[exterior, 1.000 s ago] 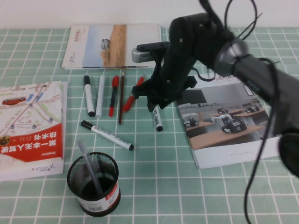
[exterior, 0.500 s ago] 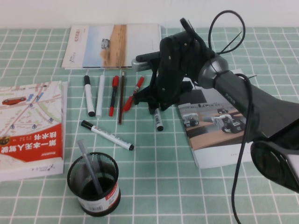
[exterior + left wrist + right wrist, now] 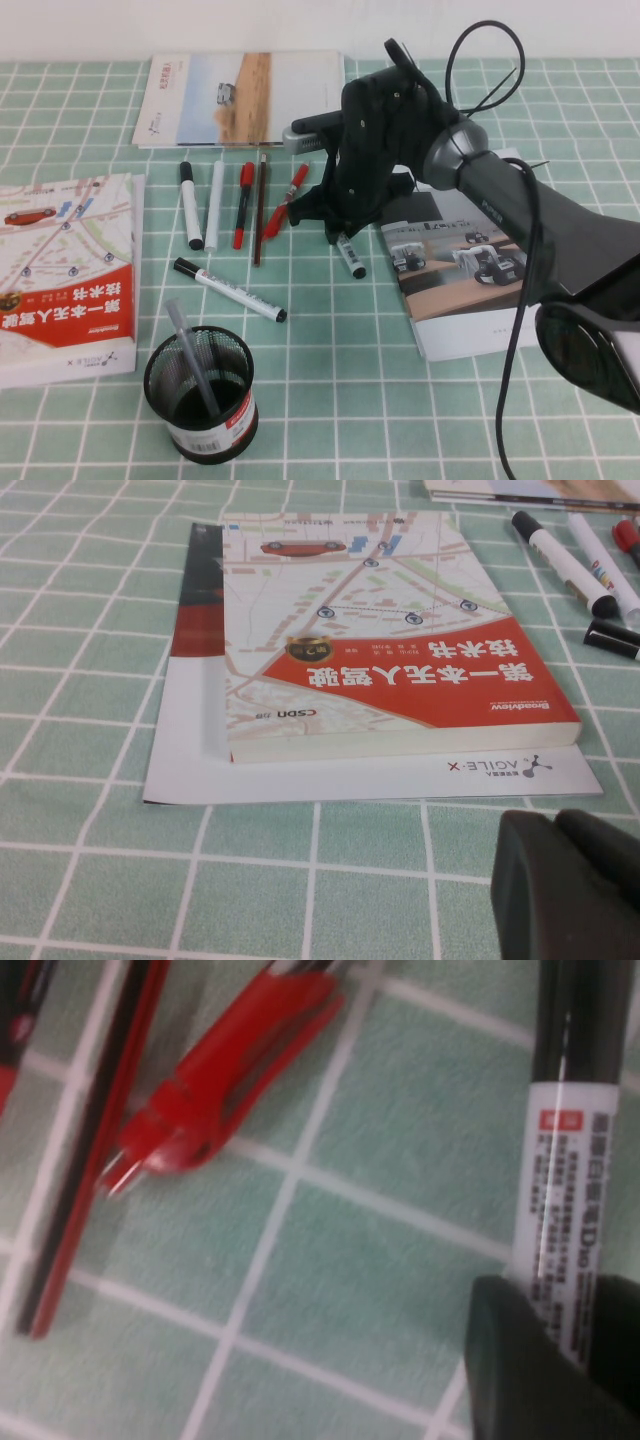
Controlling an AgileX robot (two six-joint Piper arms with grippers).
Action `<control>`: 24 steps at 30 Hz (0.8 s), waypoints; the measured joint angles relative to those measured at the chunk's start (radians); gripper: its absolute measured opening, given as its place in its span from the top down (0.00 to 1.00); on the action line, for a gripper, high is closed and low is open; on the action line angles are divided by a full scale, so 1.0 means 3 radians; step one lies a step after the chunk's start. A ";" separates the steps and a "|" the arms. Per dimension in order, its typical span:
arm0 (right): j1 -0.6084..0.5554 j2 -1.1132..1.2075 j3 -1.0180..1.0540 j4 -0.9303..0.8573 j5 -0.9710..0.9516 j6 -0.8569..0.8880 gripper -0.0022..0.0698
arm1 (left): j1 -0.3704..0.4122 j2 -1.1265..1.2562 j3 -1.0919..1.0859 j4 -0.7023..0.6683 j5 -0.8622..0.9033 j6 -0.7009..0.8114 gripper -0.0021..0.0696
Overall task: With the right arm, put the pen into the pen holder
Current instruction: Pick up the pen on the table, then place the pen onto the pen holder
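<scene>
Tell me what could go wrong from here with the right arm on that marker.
The right gripper sits on the pen near one end, so it may swing or slip when lifted. The pen holder already holds a grey pen that could block entry. Red pens lie close beside the grasp. The left gripper hangs near the red book.

The pen point(image 3: 350, 257), beside the magazine point(image 3: 480, 262), has a smooth glossy white plastic barrel with printed black text and a matt black cap; the right gripper point(image 3: 335, 225) above it is matt black plastic. The left gripper point(image 3: 570, 885), near the glossy paperback book point(image 3: 65, 270), looks matt, rubbery black. The pen holder point(image 3: 200, 395) is black wire mesh. The surface point(image 3: 400, 400) looks like matt green cloth.
</scene>
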 joint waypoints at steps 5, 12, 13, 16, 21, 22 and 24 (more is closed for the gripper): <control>0.0076 -0.0258 0.0161 -0.0023 0.0044 -0.0071 0.81 | 0.0000 0.0000 0.0000 0.0000 0.0000 0.0000 0.98; 0.0192 -0.1330 0.1219 -0.0071 -0.0009 -0.0139 0.81 | 0.0000 0.0000 0.0000 0.0000 0.0000 0.0000 0.98; 0.0207 -0.1523 0.1483 -0.0091 -0.0122 -0.0139 0.81 | 0.0000 0.0000 0.0000 0.0000 0.0000 0.0000 0.98; 0.0290 -0.2072 0.2372 -0.0071 -0.0722 -0.0139 0.81 | 0.0000 0.0000 0.0000 0.0000 0.0000 0.0000 0.98; 0.0505 -0.2941 0.3823 -0.0046 -0.2451 -0.0139 0.81 | 0.0000 0.0000 0.0000 0.0000 0.0000 0.0000 0.98; 0.0546 -0.3058 0.4122 -0.0046 -0.2813 -0.0139 0.81 | 0.0000 0.0000 0.0000 0.0000 0.0000 0.0000 0.98; 0.0653 -0.3298 0.4668 -0.0046 -0.3739 -0.0139 0.81 | 0.0000 0.0000 0.0000 0.0000 0.0000 0.0000 0.98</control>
